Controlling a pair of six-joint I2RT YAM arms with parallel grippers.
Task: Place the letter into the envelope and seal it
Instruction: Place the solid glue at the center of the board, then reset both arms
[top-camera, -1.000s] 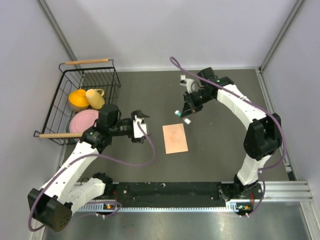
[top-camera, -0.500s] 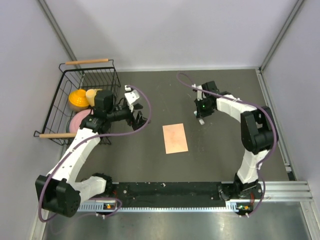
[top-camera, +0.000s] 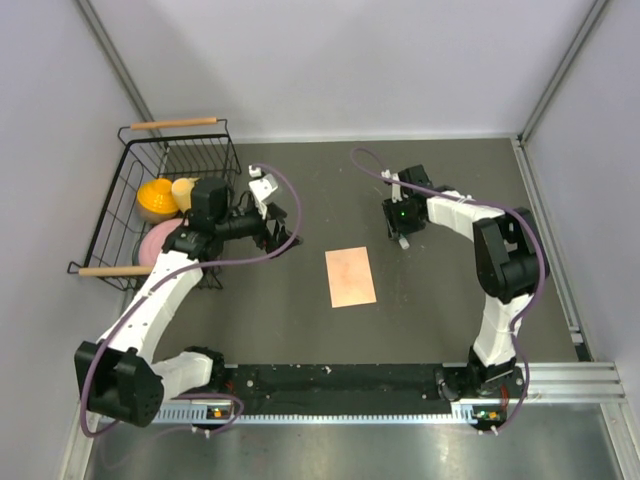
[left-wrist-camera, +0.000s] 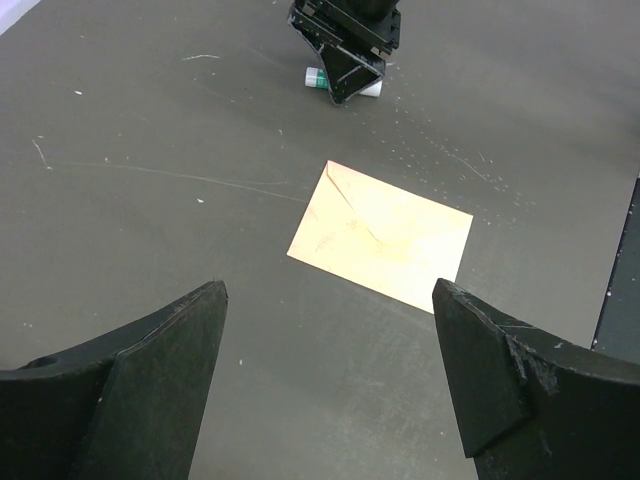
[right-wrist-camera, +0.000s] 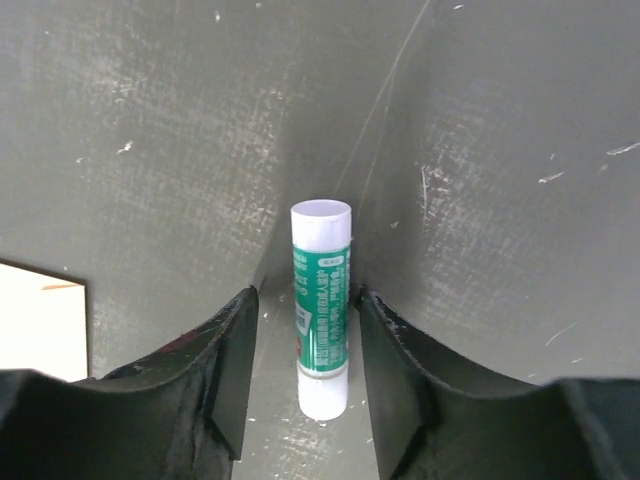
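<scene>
The peach envelope (top-camera: 350, 277) lies flat on the table's middle, flap side up with the flap down; it also shows in the left wrist view (left-wrist-camera: 380, 235). No separate letter shows. My left gripper (top-camera: 282, 228) is open and empty, above the table left of the envelope (left-wrist-camera: 330, 290). My right gripper (top-camera: 400, 232) points down at the table, behind and right of the envelope. Its fingers (right-wrist-camera: 235, 350) straddle a white-and-green glue stick (right-wrist-camera: 321, 305) lying on the table, with a gap on each side. The glue stick shows under it in the left wrist view (left-wrist-camera: 340, 82).
A black wire basket (top-camera: 228, 150) with wooden handles stands at the far left. It holds a yellow bowl (top-camera: 157, 197), a cream cup (top-camera: 183, 190) and a pink plate (top-camera: 160, 240). Grey walls enclose the table.
My right gripper carried the glue stick right and down to the table. My left arm swung back toward the basket, gripper staying open.
</scene>
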